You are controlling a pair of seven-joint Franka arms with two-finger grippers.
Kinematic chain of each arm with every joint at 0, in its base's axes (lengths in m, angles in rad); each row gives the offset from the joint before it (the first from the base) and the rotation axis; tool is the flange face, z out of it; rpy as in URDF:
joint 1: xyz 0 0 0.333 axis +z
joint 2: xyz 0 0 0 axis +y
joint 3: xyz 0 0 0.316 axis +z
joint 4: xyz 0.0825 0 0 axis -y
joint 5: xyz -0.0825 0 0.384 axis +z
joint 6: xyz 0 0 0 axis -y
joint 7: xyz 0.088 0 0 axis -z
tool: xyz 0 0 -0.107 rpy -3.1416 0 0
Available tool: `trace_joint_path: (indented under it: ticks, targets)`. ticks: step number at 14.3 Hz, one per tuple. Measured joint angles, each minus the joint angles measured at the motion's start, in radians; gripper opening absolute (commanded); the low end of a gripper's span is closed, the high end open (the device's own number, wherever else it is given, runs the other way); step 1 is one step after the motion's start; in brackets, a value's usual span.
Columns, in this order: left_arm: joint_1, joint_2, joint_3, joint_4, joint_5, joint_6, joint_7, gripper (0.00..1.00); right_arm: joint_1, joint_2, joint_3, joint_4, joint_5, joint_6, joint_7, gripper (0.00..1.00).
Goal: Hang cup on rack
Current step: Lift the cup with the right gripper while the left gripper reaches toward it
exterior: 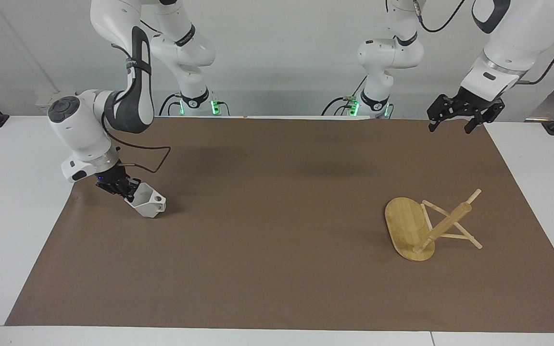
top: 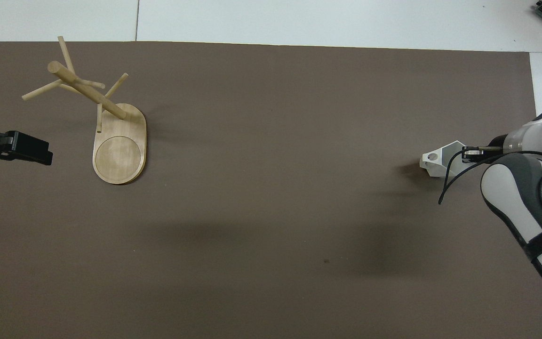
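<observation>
The white faceted cup [exterior: 148, 204] is at the right arm's end of the brown mat, tilted, with its handle hole toward the table's middle. My right gripper [exterior: 130, 191] is shut on the cup's rim wall; it also shows in the overhead view [top: 469, 153] with the cup [top: 440, 160]. The cup's bottom is at or just above the mat. The bamboo rack [exterior: 443, 226] stands on its oval base [exterior: 406, 222] at the left arm's end; it shows in the overhead view [top: 87, 92] too. My left gripper [exterior: 459, 119] is open and waits in the air over the mat near the rack.
The brown mat [exterior: 277, 216] covers most of the white table [exterior: 12, 202]. A wide stretch of bare mat lies between the cup and the rack. The right arm's cable [exterior: 154, 161] loops just above the cup.
</observation>
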Motion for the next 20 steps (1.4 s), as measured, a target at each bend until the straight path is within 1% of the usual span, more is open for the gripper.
trace_joint_path:
  ticks: [3, 5, 8, 13, 15, 18, 20]
  targets:
    - [0.0, 0.0, 0.0, 0.0, 0.0, 0.0, 0.0, 1.0, 0.001, -0.025, 0.019, 0.107, 0.083, -0.111, 0.0, 0.0]
    - [0.0, 0.0, 0.0, 0.0, 0.0, 0.0, 0.0, 1.0, 0.003, -0.046, 0.051, 0.147, 0.156, -0.154, 0.0, 0.0]
    - [0.0, 0.0, 0.0, 0.0, 0.0, 0.0, 0.0, 1.0, 0.006, -0.062, 0.1, 0.194, 0.318, -0.198, 0.0, 0.0]
    - [0.0, 0.0, -0.001, 0.0, 0.0, -0.002, 0.0, 1.0, 0.008, -0.064, 0.21, 0.214, 0.603, -0.205, 0.0, 0.0]
    - [0.0, 0.0, -0.005, -0.001, 0.0, 0.004, 0.001, 1.0, 0.009, -0.065, 0.264, 0.214, 0.657, -0.205, 0.0, 0.0]
    - [-0.003, 0.0, -0.013, -0.005, 0.0, 0.051, 0.018, 1.0, 0.011, -0.065, 0.33, 0.214, 0.716, -0.206, 0.0, 0.0]
    - [-0.007, 0.0, -0.026, -0.011, -0.003, 0.083, 0.102, 1.0, 0.031, -0.065, 0.359, 0.214, 0.748, -0.206, 0.0, 0.0]
